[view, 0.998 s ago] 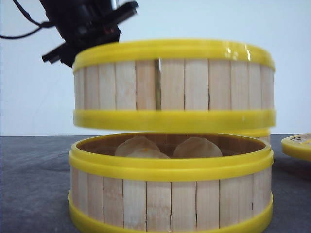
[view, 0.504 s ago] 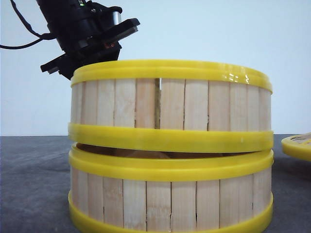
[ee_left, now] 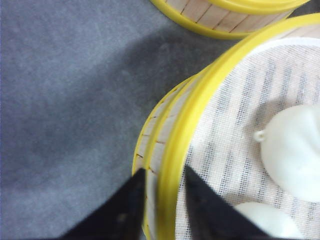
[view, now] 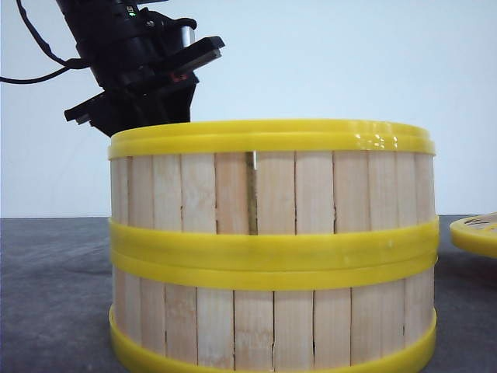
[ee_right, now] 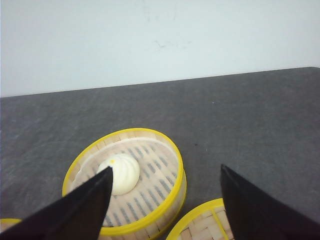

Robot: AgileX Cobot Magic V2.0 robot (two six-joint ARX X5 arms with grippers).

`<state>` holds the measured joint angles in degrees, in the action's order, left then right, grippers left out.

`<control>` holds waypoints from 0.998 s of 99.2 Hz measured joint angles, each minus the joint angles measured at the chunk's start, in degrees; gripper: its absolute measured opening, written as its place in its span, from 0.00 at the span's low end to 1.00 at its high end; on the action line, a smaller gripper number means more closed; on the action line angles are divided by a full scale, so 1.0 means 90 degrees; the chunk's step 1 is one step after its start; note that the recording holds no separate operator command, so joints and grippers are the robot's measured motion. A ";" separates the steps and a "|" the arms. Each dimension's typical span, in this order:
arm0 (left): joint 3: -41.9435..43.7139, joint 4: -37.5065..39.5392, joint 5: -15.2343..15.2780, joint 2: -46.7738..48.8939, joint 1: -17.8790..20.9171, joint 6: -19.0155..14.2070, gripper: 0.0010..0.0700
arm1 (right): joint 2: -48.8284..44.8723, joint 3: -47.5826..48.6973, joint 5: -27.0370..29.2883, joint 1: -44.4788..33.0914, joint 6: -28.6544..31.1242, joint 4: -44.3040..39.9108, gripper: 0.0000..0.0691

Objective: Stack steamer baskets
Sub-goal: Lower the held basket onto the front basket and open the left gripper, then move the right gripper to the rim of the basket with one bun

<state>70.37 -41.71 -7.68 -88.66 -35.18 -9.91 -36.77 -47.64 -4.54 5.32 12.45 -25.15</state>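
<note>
Left wrist view shows the left gripper at the lower middle of the frame, its two dark fingers clamped on the yellow top rim of the upper steamer basket, one finger outside the wall and one inside. That basket fills the right side of the frame; its floor is lined with white mesh cloth, and two white buns lie on it at the right edge and the lower right. Just under its rim, the slatted wall and the yellow ring of the lower steamer basket peek out at the frame's centre left. A third steamer basket shows along the top edge, apart from the pair, on the grey table.

Front view has the black left gripper at the upper left, reaching down behind the rim of the upper basket, which sits squarely on the lower one, their yellow rings touching across the middle of the frame. A yellow slotted lid lies at the right edge.

Right wrist view shows the right gripper spread wide, holding nothing, above the third basket with one bun in it at the lower left; the lid sits at the bottom edge.
</note>
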 joint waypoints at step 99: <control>-0.2480 0.2635 0.0899 0.5170 0.0792 -0.0017 0.38 | -0.4537 -0.1746 -0.0527 0.0041 0.0032 0.0017 0.60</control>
<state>48.05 -18.00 0.40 -42.13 -28.05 -10.07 -77.60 -63.35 -9.28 5.69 12.73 -24.99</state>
